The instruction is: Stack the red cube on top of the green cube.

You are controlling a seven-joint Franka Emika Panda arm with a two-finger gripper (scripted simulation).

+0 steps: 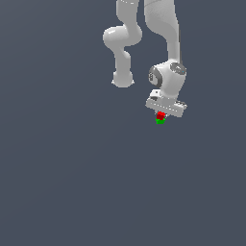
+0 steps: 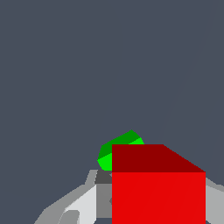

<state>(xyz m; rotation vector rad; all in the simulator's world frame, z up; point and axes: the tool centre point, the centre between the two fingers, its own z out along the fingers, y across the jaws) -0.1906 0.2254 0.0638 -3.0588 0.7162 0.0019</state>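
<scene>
Right of centre in the upper half of the exterior view, the tool (image 1: 161, 115) hangs low from the white arm (image 1: 166, 29), clamped on the red cube (image 1: 160, 116). The green cube (image 1: 160, 121) sits directly beneath it on the grey worktop (image 1: 72, 182), apparently touching. In the wrist view, red (image 2: 158, 192) fills the lower right, with green (image 2: 114, 151) peeking out behind it.

The grey floor (image 1: 72, 182) lies open on every side, so a gripper could pass anywhere across it. The only things standing on it are the green cube (image 1: 160, 121) and the red cube (image 1: 160, 116) directly above it, tucked under the gripper (image 1: 162, 114). In the wrist view, the red cube (image 2: 158, 188) fills the space between the fingers (image 2: 83, 203), hiding most of the green cube (image 2: 114, 151).
</scene>
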